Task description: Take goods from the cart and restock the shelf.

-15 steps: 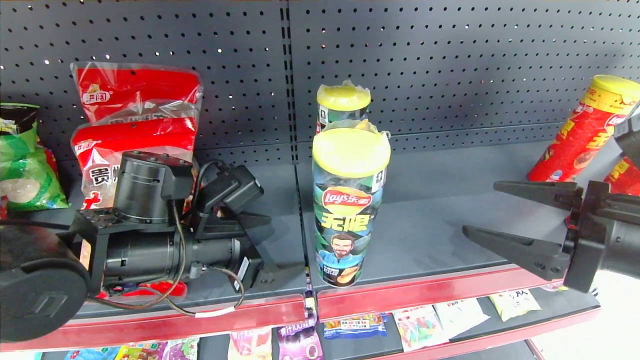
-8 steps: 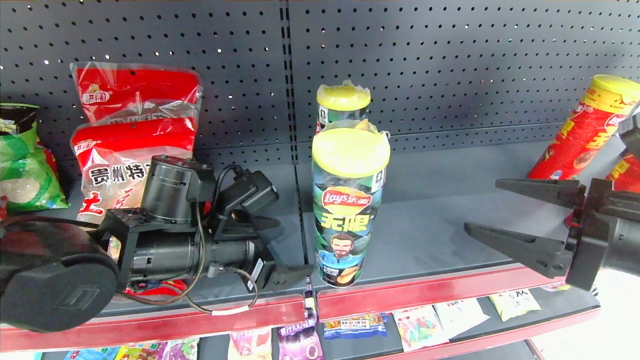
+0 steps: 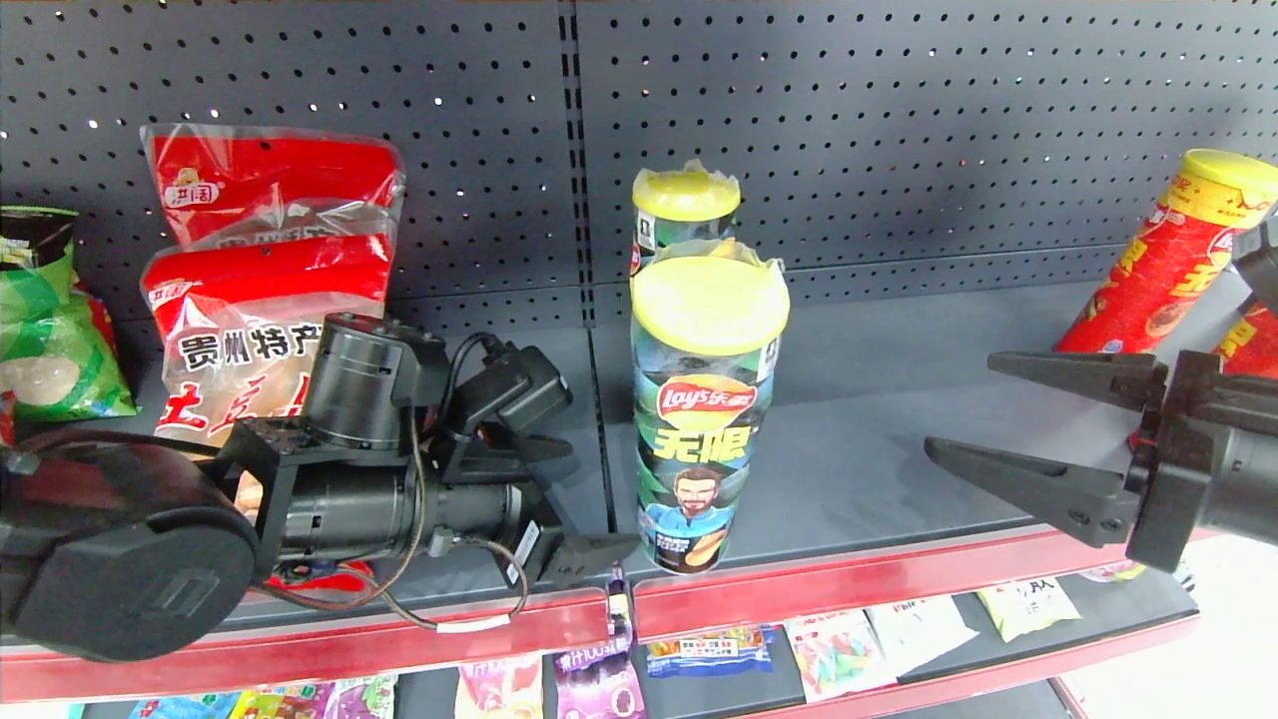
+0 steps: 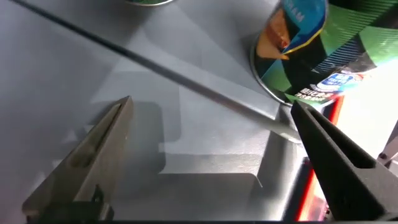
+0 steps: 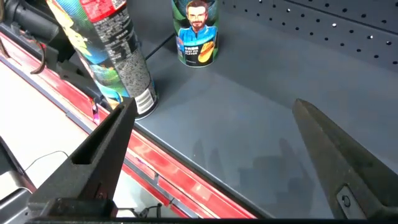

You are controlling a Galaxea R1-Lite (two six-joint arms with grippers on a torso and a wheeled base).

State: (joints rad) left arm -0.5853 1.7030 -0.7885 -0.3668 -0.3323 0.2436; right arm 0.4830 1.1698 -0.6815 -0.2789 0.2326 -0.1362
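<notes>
Head view. Found a green can (image 3: 707, 419) with a yellow lid standing upright on the shelf (image 3: 899, 459), close to the red rail (image 3: 849, 584) at the front. Noticed a second can (image 3: 684, 205) of the same kind directly behind it, near the perforated back wall (image 3: 899, 130). Saw the left fingers (image 3: 589, 547) spread apart, low over the shelf on the left of the green can, the nearer tip just beside the can's bottom. Could not tell whether touching or not. Saw the right fingers (image 3: 1018, 484) also wide apart, well to the right of the green can, pointing toward it at about half its height. Noted a red can (image 3: 1158, 270) tilted against the back wall at the far right, two red bags (image 3: 260, 230) upright behind the left arm, and a green bag (image 3: 50, 330) at the far left.

Left wrist view. Looked down on the grey shelf (image 4: 186, 155) between the open left fingers (image 4: 93, 155). Saw the bottom part of the green can (image 4: 311, 56) just beyond one tip, outside the gap and not inside it.

Right wrist view. Saw the right fingers (image 5: 106, 149) apart above the shelf (image 5: 249, 124). Found the green can (image 5: 115, 50) next to the red rail (image 5: 174, 168), in line with one finger, and the second can (image 5: 198, 31) standing farther back.
</notes>
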